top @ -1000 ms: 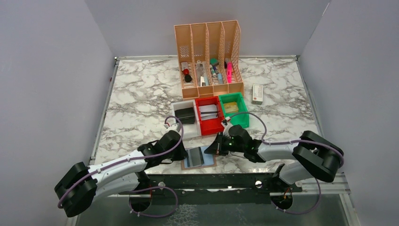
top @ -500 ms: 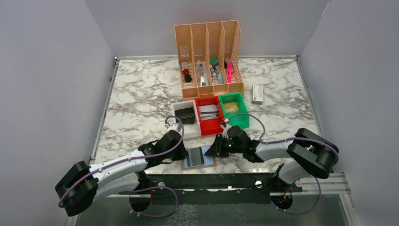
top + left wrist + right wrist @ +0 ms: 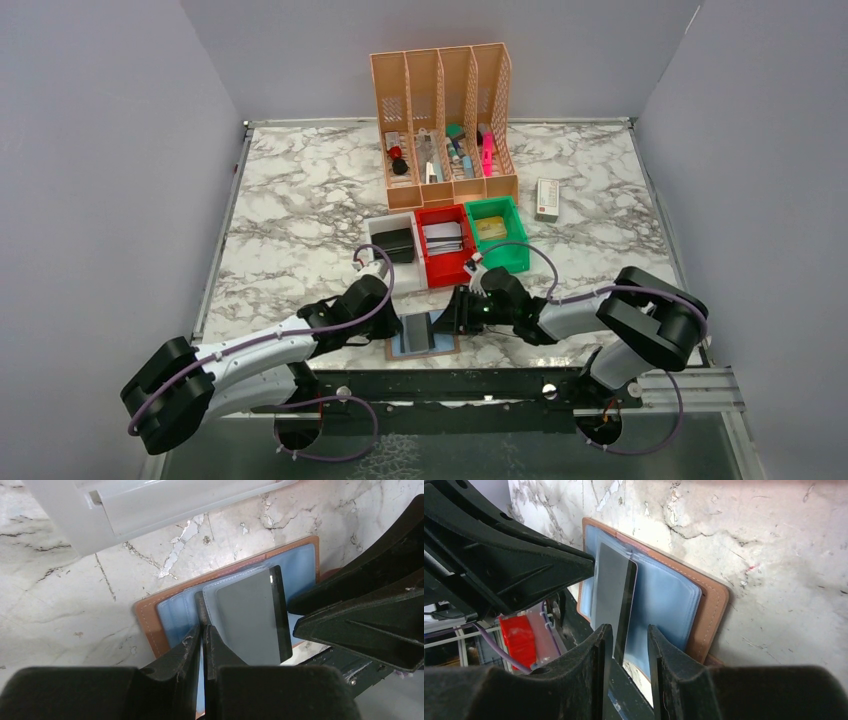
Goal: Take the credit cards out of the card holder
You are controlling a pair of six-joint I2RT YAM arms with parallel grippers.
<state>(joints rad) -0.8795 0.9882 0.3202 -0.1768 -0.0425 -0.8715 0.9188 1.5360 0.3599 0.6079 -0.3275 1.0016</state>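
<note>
The card holder lies open at the table's near edge, tan-brown border around blue pockets. One grey credit card with a dark edge sticks partly out of a pocket and is tilted up. My left gripper is shut on a thin blue pocket flap of the holder, right beside the card. My right gripper is open, with one finger on each side of the card's free edge and gaps showing. Any other cards are hidden.
Behind the holder stand a white tray with a black case, a red tray with papers and a green tray. An orange file rack and a small white box sit farther back. The holder lies just behind the dark front rail.
My right gripper has opened from shut, so its fingers now straddle the card's edge. The left gripper and the holder have stayed put.
</note>
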